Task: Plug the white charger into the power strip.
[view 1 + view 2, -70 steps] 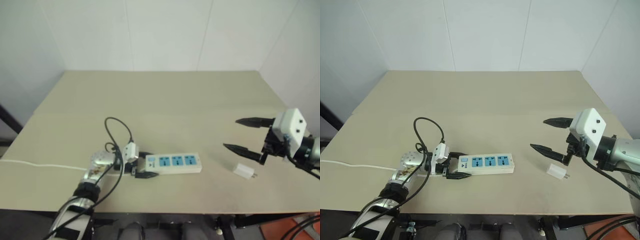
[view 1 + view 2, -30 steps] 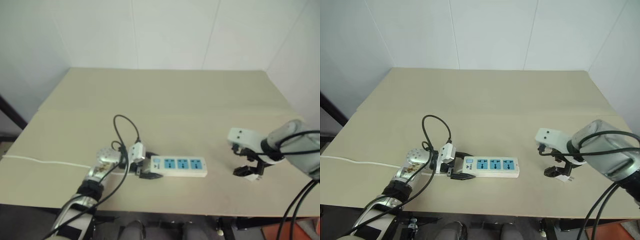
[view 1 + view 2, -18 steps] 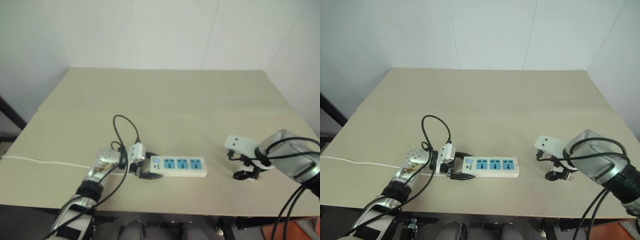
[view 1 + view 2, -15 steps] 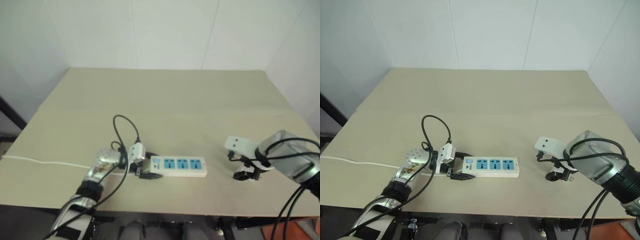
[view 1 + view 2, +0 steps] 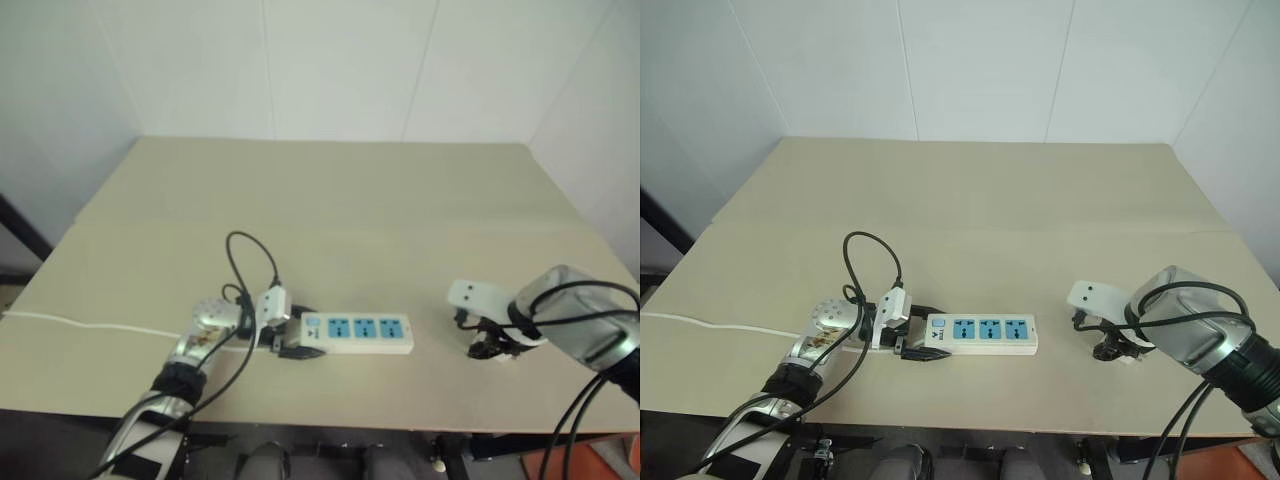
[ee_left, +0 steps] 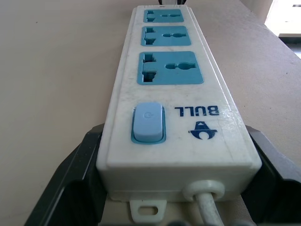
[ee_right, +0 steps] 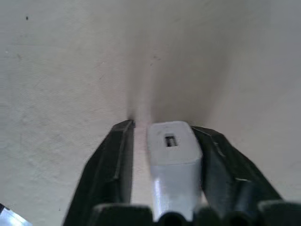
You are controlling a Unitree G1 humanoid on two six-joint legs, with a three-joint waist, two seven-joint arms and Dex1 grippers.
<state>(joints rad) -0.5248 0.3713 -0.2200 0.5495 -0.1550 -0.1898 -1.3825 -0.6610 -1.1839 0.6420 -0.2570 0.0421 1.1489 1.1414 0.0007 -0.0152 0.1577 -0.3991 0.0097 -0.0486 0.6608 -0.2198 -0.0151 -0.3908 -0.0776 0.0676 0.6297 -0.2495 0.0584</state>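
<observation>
Two glossy white plastic things lie on the matte beige table (image 5: 970, 200). The charger (image 7: 173, 160), a small rounded block with a slot in its end face, sits at about four o'clock on the tabletop, between the right gripper's (image 7: 164, 141) closing black fingers. The strip (image 5: 980, 334), a long flat bar with three blue sockets, runs nine to three o'clock, its switch end between the left gripper's (image 6: 176, 174) spread jaws.
</observation>
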